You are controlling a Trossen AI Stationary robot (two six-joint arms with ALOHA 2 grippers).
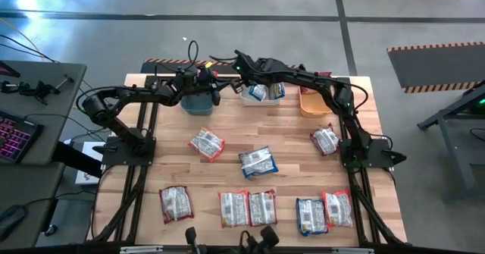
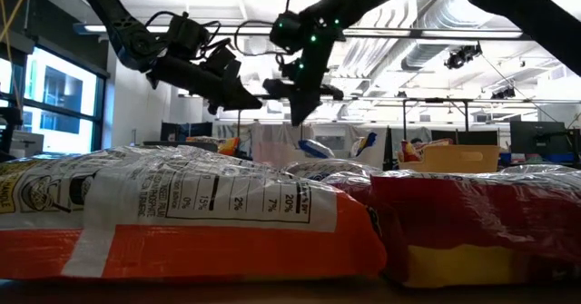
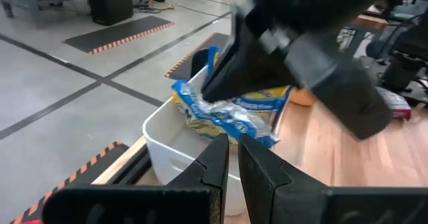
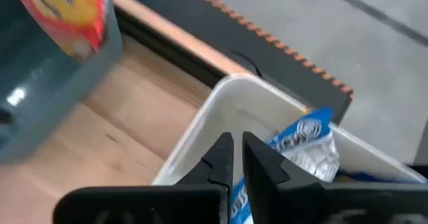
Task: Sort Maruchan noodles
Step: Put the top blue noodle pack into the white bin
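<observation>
Fingers above crinkled blue packet

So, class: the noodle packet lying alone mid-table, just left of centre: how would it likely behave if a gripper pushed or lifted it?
The noodle packet lies flat on the wooden table, so it should slide rather than roll or tip. Its crinkly, shiny wrapper probably makes it slippery. It looks thin, so likely light, and the block inside may crack if squeezed.

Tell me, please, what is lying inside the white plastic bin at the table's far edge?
The white plastic bin holds blue noodle packets; whatever lies beneath them is covered.
</observation>
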